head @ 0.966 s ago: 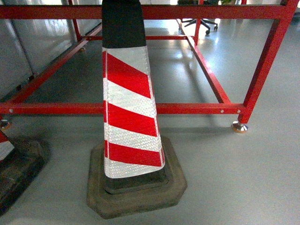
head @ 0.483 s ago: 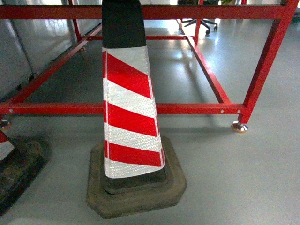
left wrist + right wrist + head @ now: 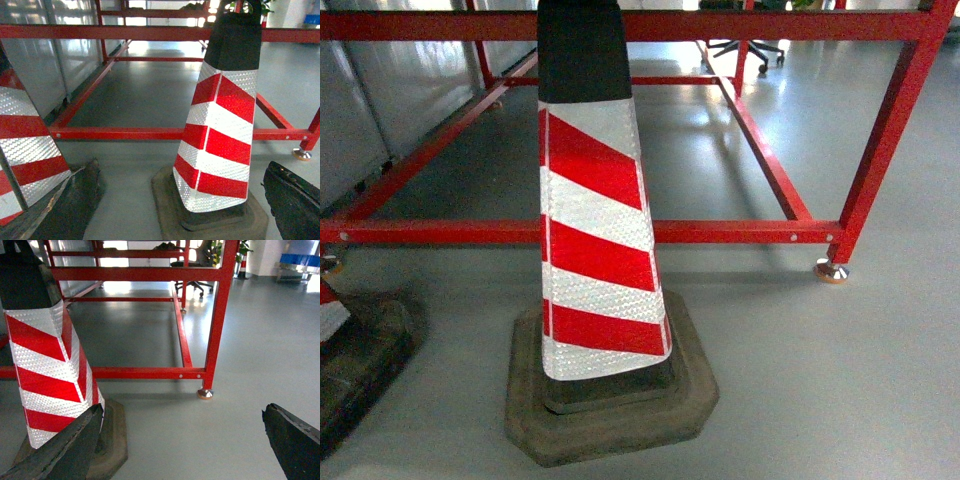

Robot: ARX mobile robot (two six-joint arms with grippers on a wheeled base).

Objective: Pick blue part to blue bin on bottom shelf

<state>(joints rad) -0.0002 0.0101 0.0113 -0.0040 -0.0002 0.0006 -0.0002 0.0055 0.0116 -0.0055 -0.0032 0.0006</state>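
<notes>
The blue part, the blue bin and the bottom shelf are out of view. No gripper shows in the head view. In the left wrist view my left gripper (image 3: 181,167) is open, its dark fingers (image 3: 75,200) wide apart and low in the frame, with nothing held. A red-and-white traffic cone (image 3: 220,125) stands on the floor ahead of it. My right gripper (image 3: 183,409) is also open and holds nothing, with only bare grey floor between its fingers (image 3: 295,440).
The traffic cone (image 3: 595,230) on its dark rubber base stands close in front. A second cone (image 3: 25,150) stands at the left. Behind them runs a red steel frame (image 3: 720,232) with a levelling foot (image 3: 832,270). Far back right is a small blue shape (image 3: 300,260), too distant to identify.
In the head view the second cone at the left edge is in the same place as before. Nothing has visibly changed.
</notes>
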